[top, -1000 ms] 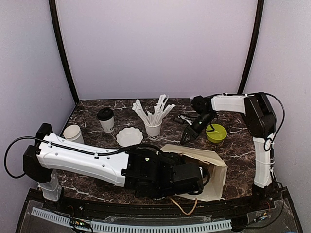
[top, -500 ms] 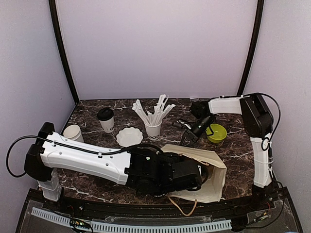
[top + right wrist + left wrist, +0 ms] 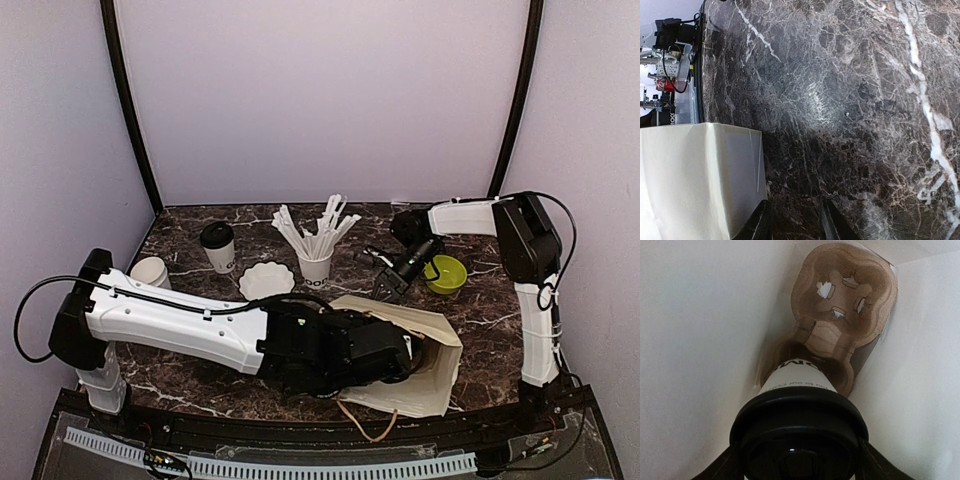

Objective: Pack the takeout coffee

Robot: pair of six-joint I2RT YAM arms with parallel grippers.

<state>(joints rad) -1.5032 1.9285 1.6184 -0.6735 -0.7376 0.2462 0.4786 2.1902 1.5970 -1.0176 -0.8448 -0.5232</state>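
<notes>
One takeout coffee cup (image 3: 799, 430), white with a black lid, lies inside the cream paper bag (image 3: 440, 375). My left gripper (image 3: 799, 462) is shut on it, with a dark finger (image 3: 715, 471) on each side of the lid. The cup's base points at a brown cardboard carrier (image 3: 845, 305) deep in the bag. In the top view the left gripper is hidden inside the bag's mouth. A second takeout coffee cup (image 3: 218, 247) stands upright at the back left. My right gripper (image 3: 386, 290) hovers open just above the bag's upper edge. In the right wrist view the bag's corner (image 3: 735, 175) lies beside its left finger (image 3: 757, 225).
A white cup of straws (image 3: 315, 262) and a white scalloped bowl (image 3: 266, 282) stand mid-table. A green bowl (image 3: 445, 273) sits beside the right gripper. A small white lidless cup (image 3: 150, 272) stands at the left. The left arm (image 3: 180, 330) spans the table's front.
My left arm has moved slightly down, carrying the cup deeper into the bag. The right gripper has shifted slightly toward the front near the bag's edge.
</notes>
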